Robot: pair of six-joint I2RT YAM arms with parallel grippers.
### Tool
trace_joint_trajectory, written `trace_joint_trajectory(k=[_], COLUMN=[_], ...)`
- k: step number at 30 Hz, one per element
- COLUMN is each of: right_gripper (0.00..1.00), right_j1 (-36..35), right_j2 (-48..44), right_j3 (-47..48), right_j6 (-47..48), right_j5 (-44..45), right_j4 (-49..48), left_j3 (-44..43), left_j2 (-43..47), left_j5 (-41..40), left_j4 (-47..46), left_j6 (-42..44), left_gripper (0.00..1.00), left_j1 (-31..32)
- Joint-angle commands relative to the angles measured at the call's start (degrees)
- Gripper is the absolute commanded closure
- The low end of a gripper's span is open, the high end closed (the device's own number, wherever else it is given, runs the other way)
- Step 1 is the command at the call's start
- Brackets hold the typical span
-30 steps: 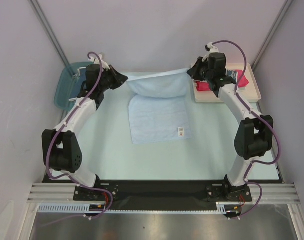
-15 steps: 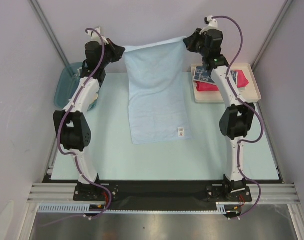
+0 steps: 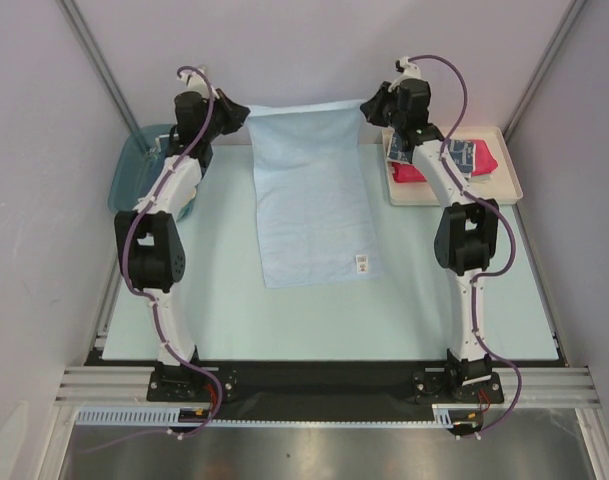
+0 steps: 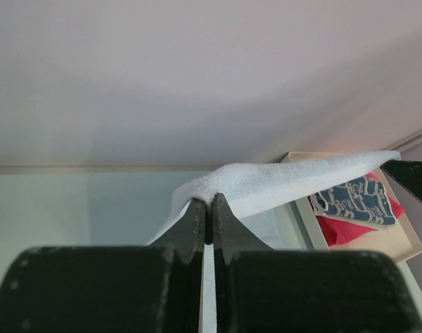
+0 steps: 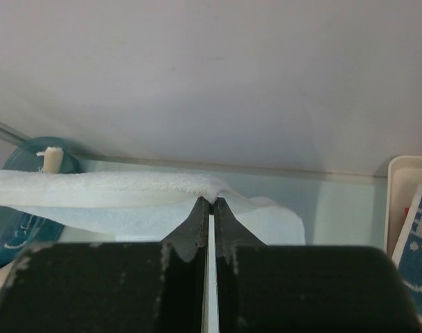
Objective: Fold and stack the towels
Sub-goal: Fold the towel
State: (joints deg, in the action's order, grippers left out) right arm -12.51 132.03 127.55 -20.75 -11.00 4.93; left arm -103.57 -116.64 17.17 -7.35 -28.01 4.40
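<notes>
The left tool is clamped shut on the far left corner of the light-blue towel. The right tool is pinched shut on its far right corner. Between them the towel's far edge is raised and stretched taut at 12 o'clock. Its near part lies flat at the centre of the bench, with a small label at its 5 o'clock corner. At 2 o'clock a cream tray carries a red towel and a navy patterned towel. A blue bin sits at 10 o'clock.
</notes>
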Motion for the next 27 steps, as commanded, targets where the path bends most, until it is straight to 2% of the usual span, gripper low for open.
trace_joint_trajectory(k=[1, 13, 17, 27], right_gripper=[1.00, 1.00, 1.00, 1.00], right_j1=[0.4, 1.5, 1.4, 0.1], right_j2=[-3.8, -15.6, -20.7, -28.5], right_j3=[-2.5, -22.3, -32.8, -48.8], right_j6=[0.6, -5.9, -7.5, -6.1], right_j5=[0.9, -3.4, -5.7, -6.4], right_j4=[-1.2, 4.8, 5.1, 6.0], left_j3=[2.8, 25.9, 31.0, 43.9], left_j2=[2.7, 13.5, 15.7, 21.4], left_j5=[1.8, 1.6, 1.9, 1.3], left_j4=[-2.4, -2.6, -0.1, 2.1], left_j6=[-0.1, -8.1, -9.1, -9.5], left_gripper=[1.00, 1.00, 1.00, 1.00], left_j1=[-0.8, 0.1, 2.3, 6.8])
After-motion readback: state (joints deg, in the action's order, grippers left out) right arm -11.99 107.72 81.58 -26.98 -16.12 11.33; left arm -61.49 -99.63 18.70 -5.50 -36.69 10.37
